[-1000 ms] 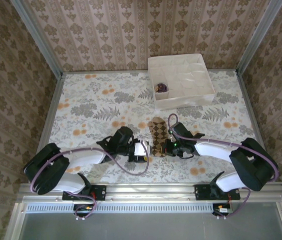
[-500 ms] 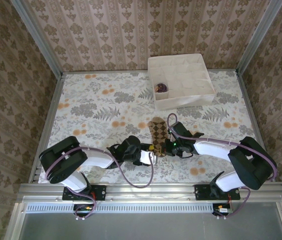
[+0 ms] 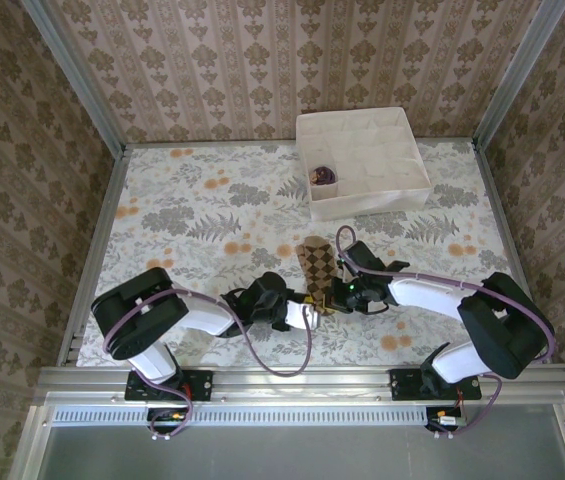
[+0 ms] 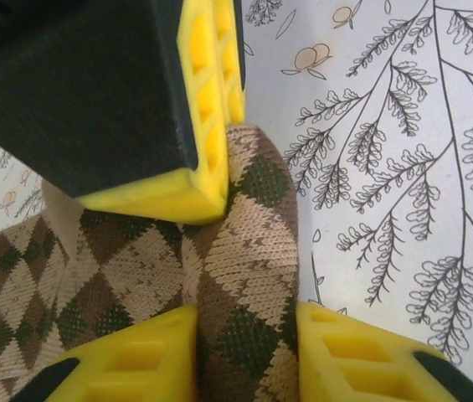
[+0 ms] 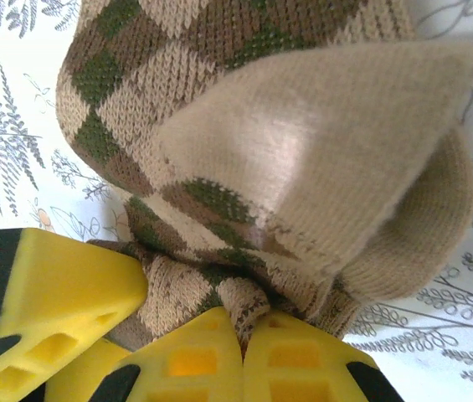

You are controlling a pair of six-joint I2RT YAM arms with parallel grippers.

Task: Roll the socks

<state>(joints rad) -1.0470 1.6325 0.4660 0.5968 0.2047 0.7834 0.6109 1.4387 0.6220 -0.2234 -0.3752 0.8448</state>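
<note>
The brown-tan argyle sock (image 3: 318,262) lies on the flowered table between the two arms. My left gripper (image 3: 311,311) sits at its near end. In the left wrist view the yellow pads (image 4: 127,362) press both sides of a raised fold of that sock (image 4: 253,251), so my left gripper (image 4: 247,356) is closing on it. My right gripper (image 3: 334,296) comes in from the right. Its jaws (image 5: 243,360) are closed tight on a pinch of the same sock (image 5: 303,142), whose tan inner side is turned up. The dark purple sock (image 3: 323,175) sits bunched in a cell of the box.
A white divider box (image 3: 370,201) with many small cells stands at the back right of the table. Patterned walls close in the table on three sides. The right gripper's black-and-yellow finger (image 4: 203,100) crowds the left wrist view, close above the fold.
My left arm has slid right to the sock's near end and its jaws are closing on a fold. The right gripper has stayed shut in place on the sock.
</note>
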